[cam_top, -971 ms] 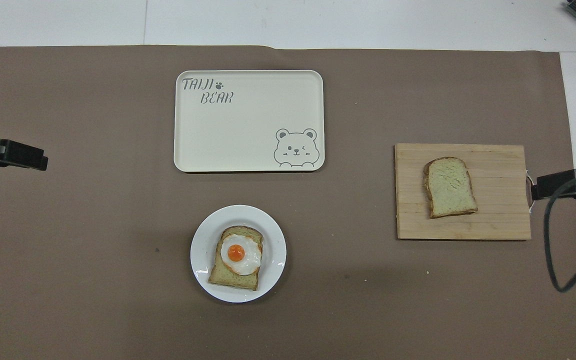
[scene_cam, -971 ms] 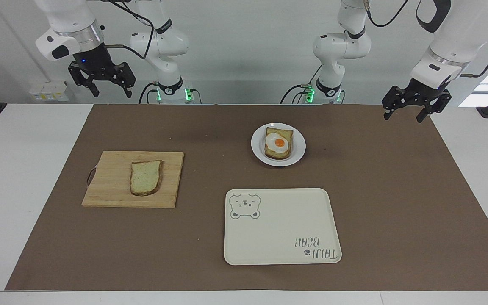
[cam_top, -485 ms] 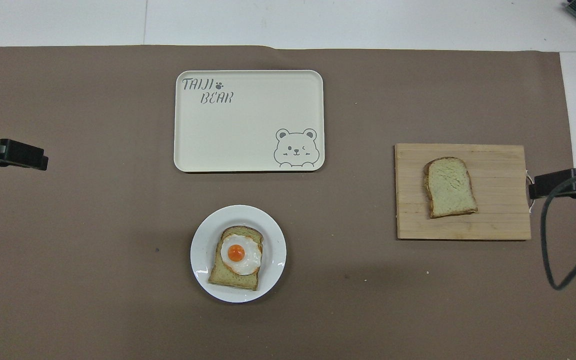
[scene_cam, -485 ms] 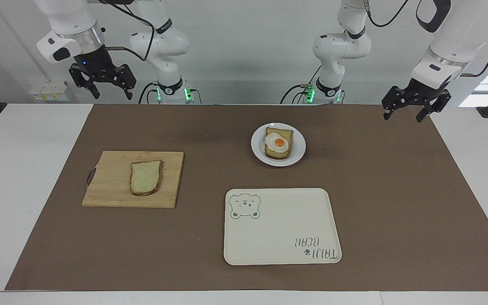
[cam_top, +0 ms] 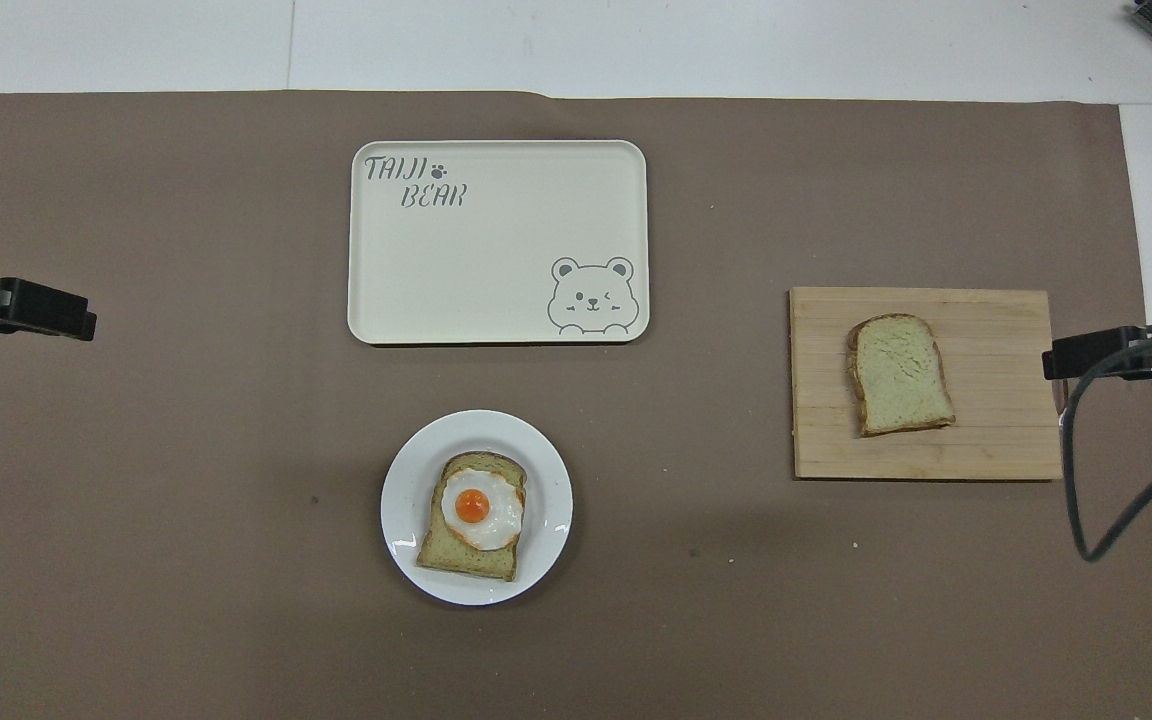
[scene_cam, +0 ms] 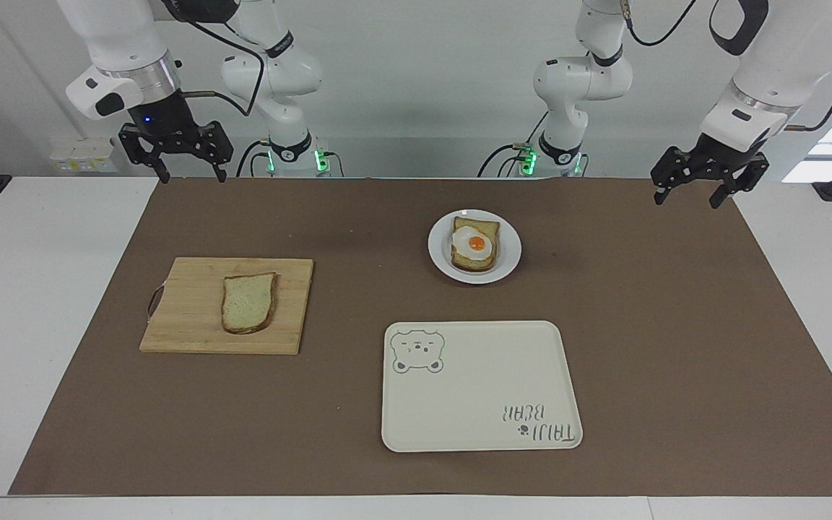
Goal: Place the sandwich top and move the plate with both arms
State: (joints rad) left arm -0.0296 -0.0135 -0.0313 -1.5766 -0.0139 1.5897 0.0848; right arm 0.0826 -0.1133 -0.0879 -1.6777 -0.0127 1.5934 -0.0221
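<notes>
The sandwich top (scene_cam: 248,302) (cam_top: 901,375), a plain bread slice, lies on a wooden cutting board (scene_cam: 192,318) (cam_top: 996,440) toward the right arm's end of the table. The white plate (scene_cam: 439,253) (cam_top: 401,510) sits near the middle and nearer the robots, carrying a bread slice with a fried egg (scene_cam: 474,245) (cam_top: 476,510). My right gripper (scene_cam: 192,175) (cam_top: 1076,358) hangs open and empty, high over the mat's edge by the board. At the other end, my left gripper (scene_cam: 687,201) (cam_top: 46,310) waits open and empty above the mat's edge.
A cream rectangular tray (scene_cam: 474,390) (cam_top: 496,250) with a bear drawing lies farther from the robots than the plate. A brown mat (scene_cam: 676,325) covers most of the white table. A black cable (cam_top: 1086,500) loops down from the right arm.
My right gripper has moved only slightly, still open. The left arm and everything on the table have stayed put.
</notes>
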